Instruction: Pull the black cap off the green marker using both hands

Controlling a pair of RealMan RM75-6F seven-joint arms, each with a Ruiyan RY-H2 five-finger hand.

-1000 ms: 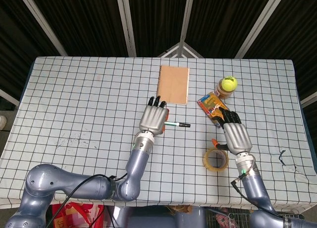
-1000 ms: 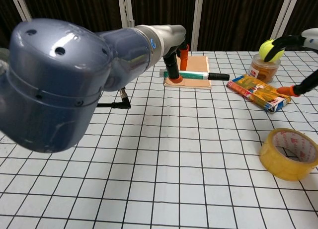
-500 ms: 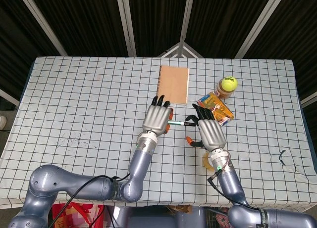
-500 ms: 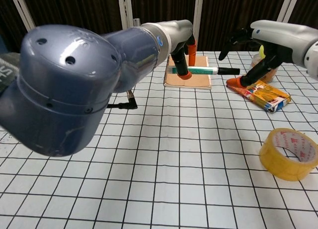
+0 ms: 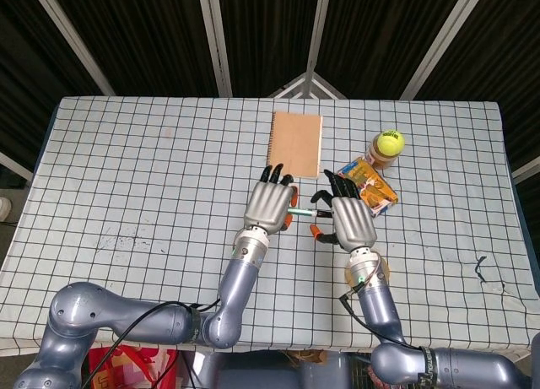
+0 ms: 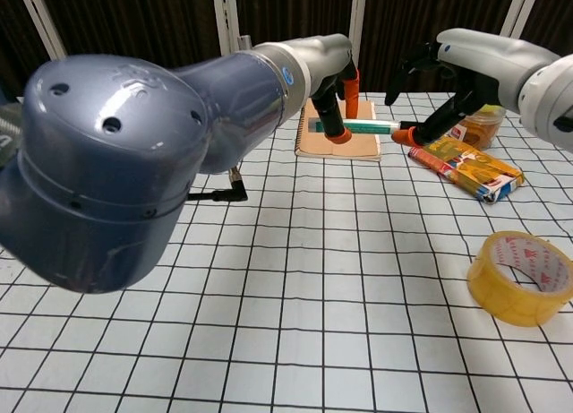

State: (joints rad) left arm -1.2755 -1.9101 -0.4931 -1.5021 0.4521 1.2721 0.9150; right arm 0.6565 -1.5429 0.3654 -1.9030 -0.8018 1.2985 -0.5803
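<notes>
Nearest my own edge of the worktop (image 6: pixel 295 341) lies the roll of yellow tape (image 6: pixel 523 279), off toward the near right corner, its printed red marks too small to read. Further in, above the middle of the checked cloth, my left hand (image 5: pixel 270 207) holds the green marker (image 6: pixel 358 126) level in the air, fingers (image 6: pixel 334 117) pinched round its barrel, with the black cap (image 6: pixel 405 124) pointing toward my right. My right hand (image 5: pixel 352 219) is at that cap end with its fingers (image 6: pixel 430 126) curled about it; whether they already grip the cap or only bracket it I cannot tell from either view. So I judge this the step of taking hold of the cap, and the next move calls for a firm pinch on the cap, then a straight pull apart along the marker's axis while the left hand keeps the barrel steady. Beyond, toward the far edge, lie the brown notebook (image 5: pixel 297 143), the colourful packet (image 6: pixel 466 167) with print I cannot read, and a jar (image 5: pixel 384 154) with a tennis ball (image 5: pixel 390 140) on top, its small dark lettering illegible.
</notes>
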